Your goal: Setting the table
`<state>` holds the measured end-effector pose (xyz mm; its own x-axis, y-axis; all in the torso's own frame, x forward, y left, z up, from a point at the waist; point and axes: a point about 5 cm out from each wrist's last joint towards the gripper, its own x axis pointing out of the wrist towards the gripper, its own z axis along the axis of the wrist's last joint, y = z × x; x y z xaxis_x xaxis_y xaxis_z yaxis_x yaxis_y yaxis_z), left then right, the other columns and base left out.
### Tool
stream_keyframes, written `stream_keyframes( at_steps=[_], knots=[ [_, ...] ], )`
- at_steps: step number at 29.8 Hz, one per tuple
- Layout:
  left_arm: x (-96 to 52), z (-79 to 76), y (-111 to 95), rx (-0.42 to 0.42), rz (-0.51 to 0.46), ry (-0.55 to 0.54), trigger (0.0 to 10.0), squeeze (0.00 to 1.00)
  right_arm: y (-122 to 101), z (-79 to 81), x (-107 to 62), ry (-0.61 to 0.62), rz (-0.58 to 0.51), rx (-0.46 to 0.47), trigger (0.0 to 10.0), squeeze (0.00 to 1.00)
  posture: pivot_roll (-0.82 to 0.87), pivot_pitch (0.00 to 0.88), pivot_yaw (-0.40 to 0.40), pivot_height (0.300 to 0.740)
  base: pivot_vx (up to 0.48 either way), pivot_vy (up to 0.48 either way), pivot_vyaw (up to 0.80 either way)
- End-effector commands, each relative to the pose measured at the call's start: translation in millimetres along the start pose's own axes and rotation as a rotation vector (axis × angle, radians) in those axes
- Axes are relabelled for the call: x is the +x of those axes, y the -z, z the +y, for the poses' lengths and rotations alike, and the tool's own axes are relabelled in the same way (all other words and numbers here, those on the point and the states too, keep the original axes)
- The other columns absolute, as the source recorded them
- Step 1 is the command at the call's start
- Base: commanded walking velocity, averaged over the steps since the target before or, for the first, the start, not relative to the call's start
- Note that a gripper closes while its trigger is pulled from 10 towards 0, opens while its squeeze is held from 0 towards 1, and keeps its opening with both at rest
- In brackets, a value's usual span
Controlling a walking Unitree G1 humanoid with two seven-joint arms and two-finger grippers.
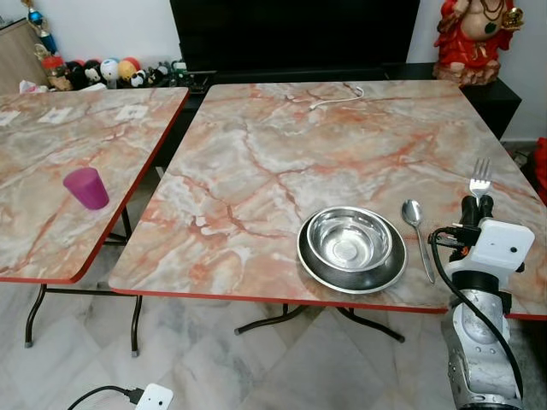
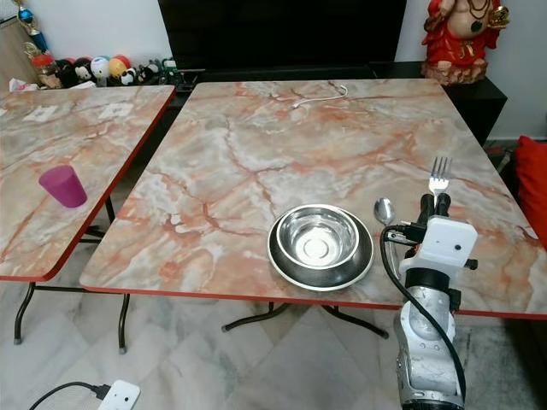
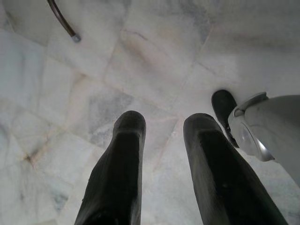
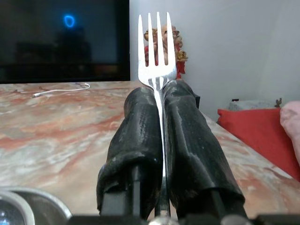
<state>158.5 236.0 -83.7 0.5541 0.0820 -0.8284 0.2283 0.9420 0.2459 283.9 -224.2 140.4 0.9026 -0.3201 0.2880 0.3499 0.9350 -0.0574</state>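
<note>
On the marble table (image 1: 282, 145) near its front edge stands a steel bowl (image 1: 349, 238) on a dark steel plate (image 1: 318, 266). A spoon (image 1: 416, 224) lies just right of the plate. My right gripper (image 1: 477, 205) hovers right of the spoon, shut on a fork (image 1: 480, 178) whose tines point away from me. In the right wrist view the fork (image 4: 158, 51) sticks up from between the two fingers (image 4: 136, 136). My left gripper (image 3: 164, 124) hangs open above the floor.
A purple cup (image 1: 86, 188) stands on a second marble table (image 1: 51, 145) to the left. A white cable (image 1: 338, 99) lies at the far edge. A red statue (image 1: 475, 34), a dark TV and toys stand behind. The white box above the floor is part of my left gripper.
</note>
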Motion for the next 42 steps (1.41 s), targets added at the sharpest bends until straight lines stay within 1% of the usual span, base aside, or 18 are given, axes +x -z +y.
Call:
stream_keyframes(
  at_steps=[1, 3, 19, 23, 27, 30, 32, 33, 35, 36, 39, 40, 41, 42],
  knots=[
    [-0.8, -0.1, 5, -0.004, 0.019, 0.001, 10.0, 0.00, -4, 4.7, 2.9, -0.009, -0.007, 0.007, 10.0, 0.00, -0.03, 0.007, 0.066, 0.740, 0.000, 0.000, 0.00],
    [-0.8, -0.6, 4, -0.007, 0.016, 0.006, 10.0, 0.00, -4, 4.4, 3.6, -0.007, -0.008, 0.010, 10.0, 0.00, -0.03, 0.007, 0.066, 0.740, 0.000, 0.000, 0.00],
    [-0.7, -0.8, 4, -0.006, 0.014, 0.002, 10.0, 0.00, -5, 8.0, 5.5, -0.020, -0.016, 0.014, 10.0, 0.00, -0.03, 0.000, 0.064, 0.740, 0.332, 0.000, 0.00],
    [-0.6, -0.3, 3, -0.002, 0.010, 0.000, 10.0, 0.00, -6, 2.0, 8.0, 0.005, -0.020, 0.010, 10.0, 0.00, -0.03, 0.000, 0.067, 0.740, 0.318, 0.000, 0.00],
    [-0.6, 0.9, 3, 0.009, 0.008, -0.012, 10.0, 0.00, -8, -2.7, 11.0, 0.013, -0.026, -0.007, 10.0, 0.00, -0.03, 0.000, 0.067, 0.740, 0.000, 0.000, 0.00],
    [-0.5, 1.0, 2, 0.011, 0.007, -0.014, 10.0, 0.00, -12, -12.2, 14.7, 0.038, -0.043, -0.029, 10.0, 0.00, -0.03, 0.000, 0.063, 0.740, 0.000, 0.000, 0.00],
    [-0.5, 1.2, 2, 0.010, 0.007, -0.015, 10.0, 0.00, -13, -19.8, 16.6, 0.060, -0.033, -0.052, 10.0, 0.00, -0.03, 0.000, 0.063, 0.740, 0.000, 0.000, 0.00],
    [-0.6, 1.2, 3, 0.009, 0.008, -0.014, 10.0, 0.00, -11, -33.2, 19.2, 0.101, -0.002, -0.092, 10.0, 0.00, -0.03, 0.000, 0.063, 0.740, 0.000, 0.000, 0.00],
    [-0.6, 1.0, 3, 0.009, 0.009, -0.014, 10.0, 0.00, -11, -41.4, 20.6, 0.119, 0.019, -0.109, 10.0, 0.00, -0.04, 0.000, 0.064, 0.740, 0.000, 0.000, 0.00],
    [-0.7, 0.6, 3, 0.008, 0.011, -0.013, 10.0, 0.00, -11, -49.0, 22.2, 0.117, 0.048, -0.138, 10.0, 0.00, -0.04, 0.000, 0.064, 0.740, 0.000, 0.000, 0.00],
    [-0.7, -0.2, 4, 0.009, 0.014, -0.010, 10.0, 0.00, -10, -58.4, 24.2, 0.087, 0.091, -0.173, 10.0, 0.00, -0.04, 0.000, 0.064, 0.740, 0.000, 0.000, 0.00],
    [-0.7, -0.9, 4, 0.008, 0.015, -0.007, 10.0, 0.00, -7, -64.5, 24.7, 0.044, 0.147, -0.192, 10.0, 0.00, -0.05, 0.000, 0.062, 0.740, 0.000, 0.000, 0.00],
    [-0.6, -1.3, 4, 0.006, 0.014, -0.006, 10.0, 0.00, 2, -67.2, 22.9, -0.010, 0.236, -0.208, 10.0, 0.00, -0.05, 0.000, 0.061, 0.740, 0.000, 0.000, 0.00],
    [-0.6, -1.3, 4, 0.006, 0.014, -0.006, 10.0, 0.00, 2, -67.2, 22.9, -0.010, 0.236, -0.208, 10.0, 0.00, -0.05, 0.000, 0.061, 0.740, 0.000, 0.000, 0.00]
  ],
)
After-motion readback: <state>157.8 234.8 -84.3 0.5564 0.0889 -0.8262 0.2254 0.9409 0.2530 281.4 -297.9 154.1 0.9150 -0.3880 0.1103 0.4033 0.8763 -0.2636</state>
